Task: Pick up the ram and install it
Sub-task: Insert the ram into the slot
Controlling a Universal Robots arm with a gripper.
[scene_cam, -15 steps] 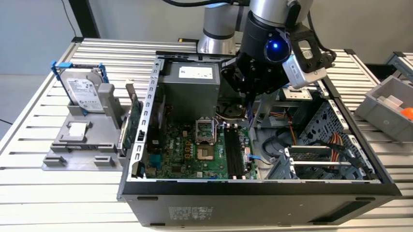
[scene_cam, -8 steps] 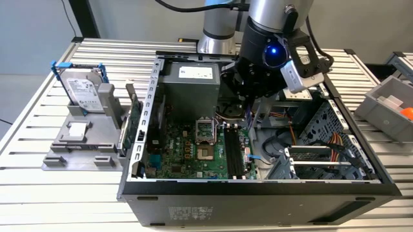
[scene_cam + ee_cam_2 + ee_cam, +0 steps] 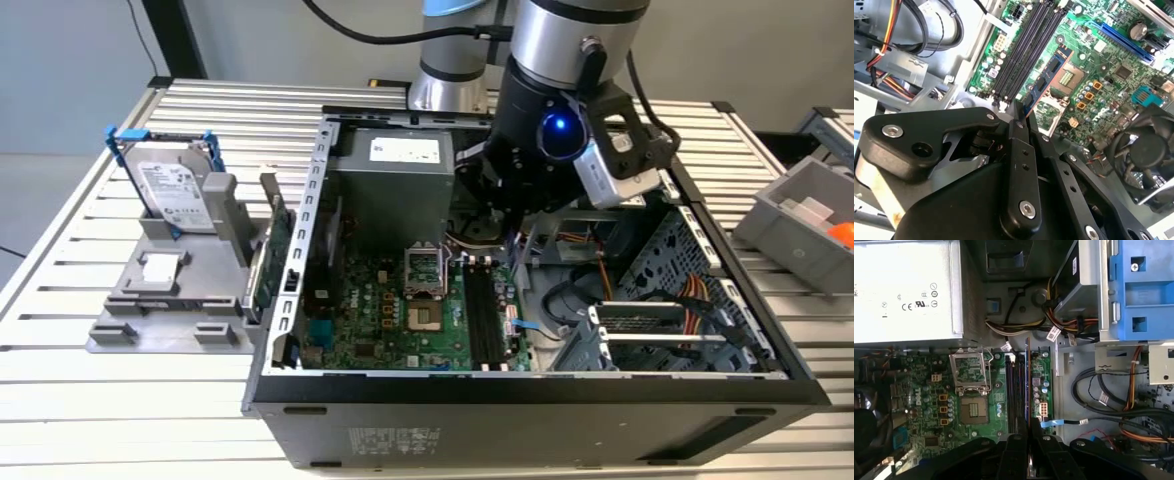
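Here, at the left of the exterior view, a silver hard drive (image 3: 178,190) stands in a grey holder (image 3: 167,300) on the counter (image 3: 80,400). Toward the centre, the open computer case (image 3: 534,395) shows its green motherboard (image 3: 380,320). In the second wrist view's middle, the claw (image 3: 1021,117) is clamped on the ram (image 3: 1049,80), held edge-on over the black memory slots (image 3: 1024,50).

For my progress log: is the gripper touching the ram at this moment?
Touching. In the second wrist view the gripper fingers are closed on the ram edge.
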